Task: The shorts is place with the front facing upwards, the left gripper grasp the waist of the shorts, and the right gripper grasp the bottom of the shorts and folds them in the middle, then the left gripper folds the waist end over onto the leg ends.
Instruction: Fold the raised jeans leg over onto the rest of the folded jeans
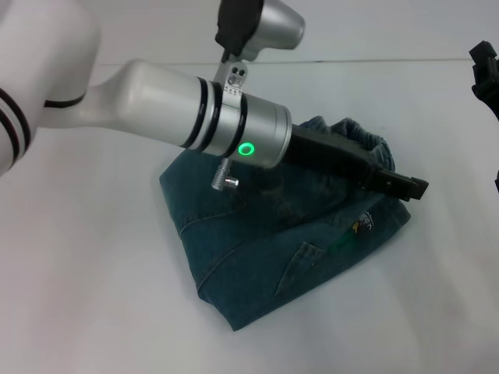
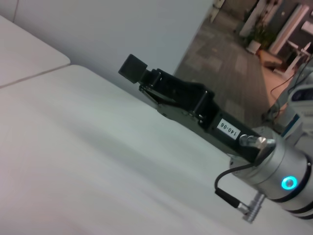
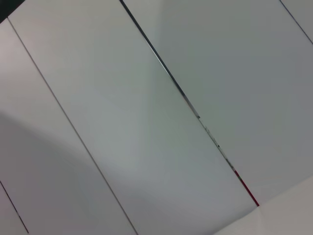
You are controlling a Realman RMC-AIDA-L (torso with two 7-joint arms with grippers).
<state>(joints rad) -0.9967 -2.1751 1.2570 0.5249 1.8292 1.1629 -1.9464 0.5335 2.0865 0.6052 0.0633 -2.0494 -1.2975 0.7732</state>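
The blue denim shorts [image 1: 273, 249] lie folded into a thick bundle at the middle of the white table [image 1: 93, 312]. A bunched hem or waistband [image 1: 355, 132] rises at their far right corner, and a pocket [image 1: 308, 261] faces up. My left arm reaches across them from the left, with its black left gripper [image 1: 405, 187] just above the bundle's right edge. The right gripper [image 1: 485, 74] hangs apart at the right edge of the head view. It appears again in the left wrist view as a black right gripper [image 2: 134, 69] over the table.
White table [image 2: 73, 147] surface surrounds the shorts on all sides. A seam [image 1: 390, 60] marks the table's far edge. The right wrist view shows only pale wall panels [image 3: 146, 122] with dark joints.
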